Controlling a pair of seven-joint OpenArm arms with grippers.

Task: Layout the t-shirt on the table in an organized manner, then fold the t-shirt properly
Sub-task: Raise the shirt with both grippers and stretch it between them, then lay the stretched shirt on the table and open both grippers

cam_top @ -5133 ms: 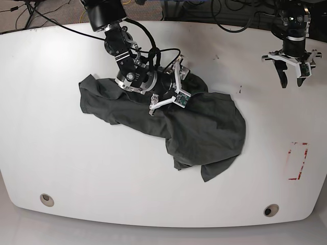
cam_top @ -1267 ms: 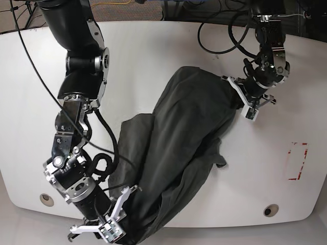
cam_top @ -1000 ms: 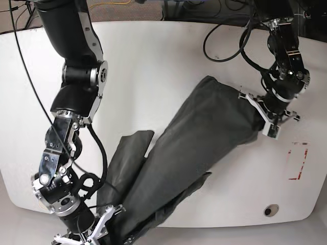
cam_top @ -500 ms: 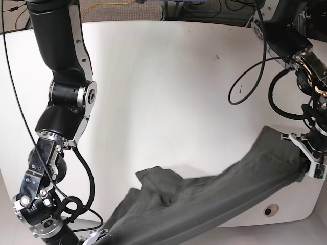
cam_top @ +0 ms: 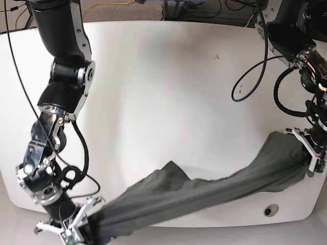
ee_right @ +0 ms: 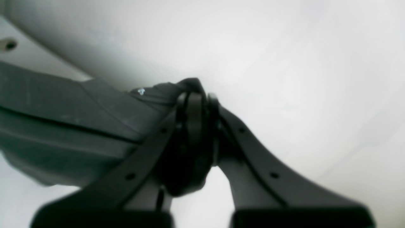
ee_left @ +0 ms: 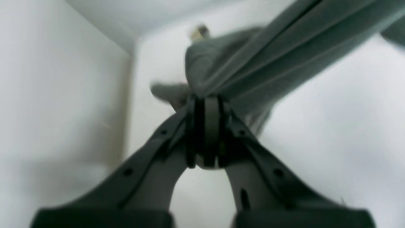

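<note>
both grippers, left and right, clench opposite ends of the stretched t-shirt.

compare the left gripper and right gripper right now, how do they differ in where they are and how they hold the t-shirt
The left gripper hangs over the table's far right side; the right gripper sits off the front left edge. The left gripper holds the lower end of the t-shirt; the right gripper holds the higher end. Both have their jaws shut on the cloth, stretching it into a taut band between them.
</note>
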